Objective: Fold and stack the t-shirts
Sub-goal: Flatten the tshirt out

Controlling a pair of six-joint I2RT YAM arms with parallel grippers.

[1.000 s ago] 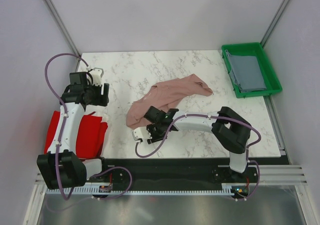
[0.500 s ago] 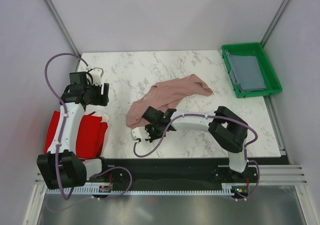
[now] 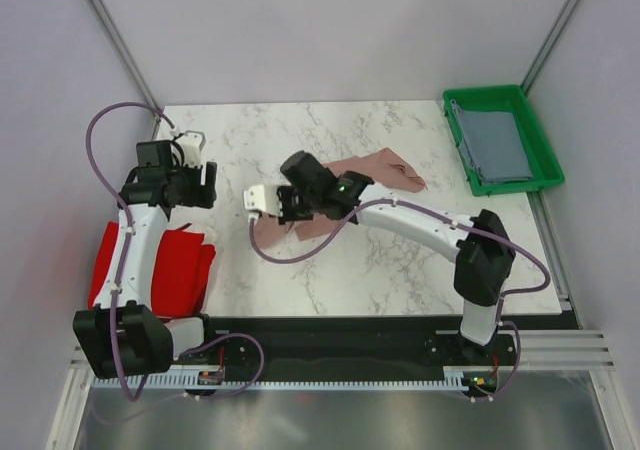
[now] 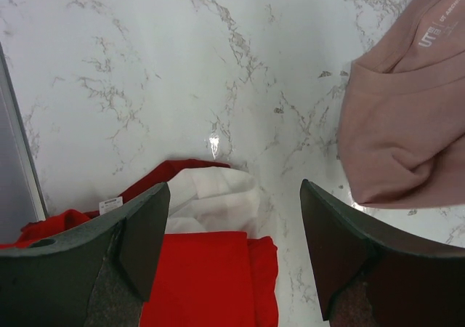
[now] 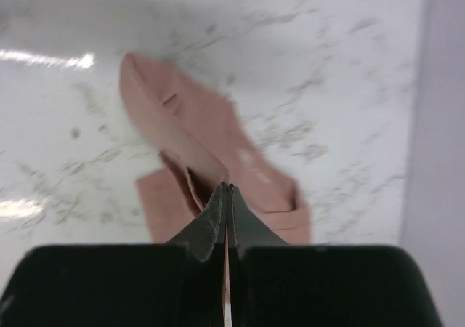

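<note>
Right gripper (image 5: 227, 190) pinched shut on a thin edge of the pink t-shirt (image 3: 378, 164) mid-frame, left gripper (image 4: 234, 190) spread at left; cloth could slip out when pulled and bunch up.

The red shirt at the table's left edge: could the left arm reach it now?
Probably yes. The left gripper hangs open right by the red t-shirt, nothing lies on that end of it, and the right gripper is shut on the pink t-shirt.

A white marble tabletop (image 3: 400, 270) sits between plain grey walls (image 3: 330, 30) — a thin metal post (image 3: 112, 35) runs up each back corner.
</note>
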